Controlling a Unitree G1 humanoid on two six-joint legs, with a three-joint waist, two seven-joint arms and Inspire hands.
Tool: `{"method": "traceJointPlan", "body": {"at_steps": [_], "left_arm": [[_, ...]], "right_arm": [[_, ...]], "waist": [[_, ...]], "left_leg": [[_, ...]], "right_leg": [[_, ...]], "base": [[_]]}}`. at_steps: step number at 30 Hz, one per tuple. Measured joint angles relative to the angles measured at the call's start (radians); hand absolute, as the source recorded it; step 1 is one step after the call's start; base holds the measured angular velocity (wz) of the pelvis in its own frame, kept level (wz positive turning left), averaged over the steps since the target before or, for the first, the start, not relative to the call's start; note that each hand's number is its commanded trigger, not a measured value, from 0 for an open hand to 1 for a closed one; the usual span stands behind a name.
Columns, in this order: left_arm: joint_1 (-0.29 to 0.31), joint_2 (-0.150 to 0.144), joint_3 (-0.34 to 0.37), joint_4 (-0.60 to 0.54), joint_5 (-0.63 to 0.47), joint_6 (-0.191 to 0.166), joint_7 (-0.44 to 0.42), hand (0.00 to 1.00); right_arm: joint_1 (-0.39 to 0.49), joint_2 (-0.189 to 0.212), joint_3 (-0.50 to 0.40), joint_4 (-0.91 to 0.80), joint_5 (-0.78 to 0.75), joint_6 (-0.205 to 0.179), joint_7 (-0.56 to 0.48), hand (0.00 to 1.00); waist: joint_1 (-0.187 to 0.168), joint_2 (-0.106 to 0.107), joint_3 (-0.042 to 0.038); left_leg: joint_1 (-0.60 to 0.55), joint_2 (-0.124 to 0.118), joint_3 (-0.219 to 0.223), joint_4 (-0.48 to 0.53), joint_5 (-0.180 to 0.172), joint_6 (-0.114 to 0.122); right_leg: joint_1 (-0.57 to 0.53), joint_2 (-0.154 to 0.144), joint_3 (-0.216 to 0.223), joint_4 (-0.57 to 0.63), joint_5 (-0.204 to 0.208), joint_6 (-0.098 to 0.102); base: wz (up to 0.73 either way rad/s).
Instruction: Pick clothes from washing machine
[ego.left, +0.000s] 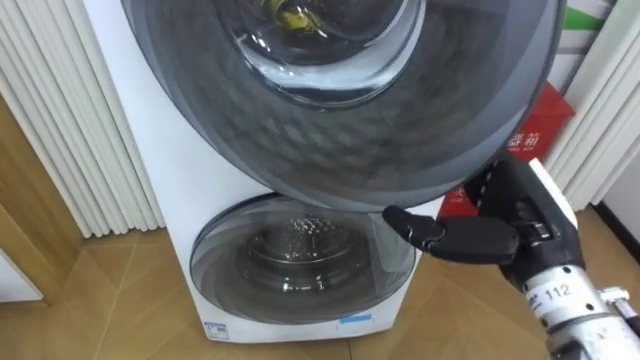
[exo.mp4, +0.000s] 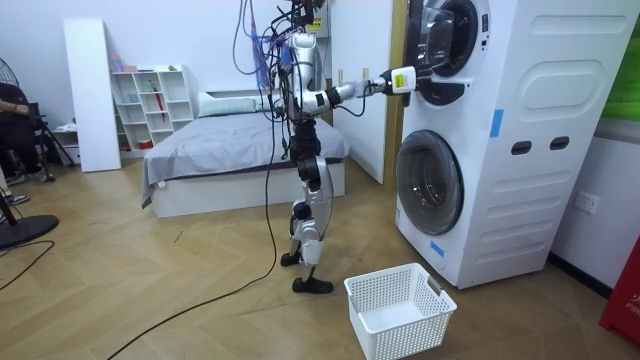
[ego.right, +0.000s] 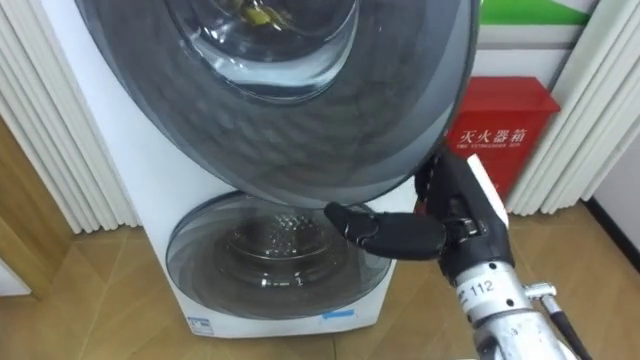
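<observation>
**Right hand at the upper door's rim, yellow showing behind the glass**

- Nearest me, lower right of the frame: right hand (ego.right: 458, 218). Thumb stretched straight toward frame left, under the door's edge. The rest of the hand runs up against the rim. Cannot tell whether it is closed on the rim or just resting there.
- Upper door (ego.right: 300, 130): big dark grey round, filling the top of the frame and overlapping the top of the lower door (ego.right: 270, 255).
- Top centre, through the upper door's glass: a scrap of yellow (ego.left: 290, 14). Likely the clothes, though I cannot tell for sure.
- Lower door shut, bare drum metal visible behind it.
- White washing machine (ego.left: 150, 150) front runs down frame left. A red box (ego.right: 505, 130) stands on the floor just beyond its right side.
- Room view: the robot stands upright facing the stacked machine, right arm raised and stretched out to the upper door.
- White basket (exo.mp4: 405, 335) on the wood floor, lower centre-right of that view, near the machine's foot and beside the robot's feet.
- Further back, a bed (exo.mp4: 230, 145) behind the robot.
</observation>
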Motion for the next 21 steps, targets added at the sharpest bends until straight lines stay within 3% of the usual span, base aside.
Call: {"method": "traceJointPlan", "body": {"at_steps": [5,8,21], "left_arm": [[0.008,0.000,0.021,-0.001,0.000,-0.017,-0.018,0.00],[0.012,0.000,0.021,0.000,0.001,-0.021,-0.028,0.00],[-0.009,0.002,0.017,0.030,0.003,-0.037,-0.046,0.00]], "right_arm": [[-0.087,0.000,-0.018,-0.107,0.006,-0.002,0.003,0.00],[-0.153,0.000,-0.030,-0.158,0.019,-0.040,0.029,0.00],[-0.167,0.003,-0.031,-0.163,0.026,-0.044,0.103,0.00]], "waist": [[0.000,-0.005,-0.0027],[0.000,-0.013,-0.0084],[-0.001,-0.022,-0.0055]], "left_leg": [[-0.008,0.000,0.001,0.005,0.002,0.001],[-0.006,0.000,-0.006,0.006,0.002,0.001],[-0.007,0.001,0.000,0.001,0.002,0.001]], "right_leg": [[-0.009,0.001,0.006,0.003,0.000,0.000],[-0.002,0.003,0.001,-0.003,0.000,-0.001],[-0.011,0.003,0.007,-0.002,0.000,-0.002]], "base": [[0.00],[0.06],[-0.03]]}}
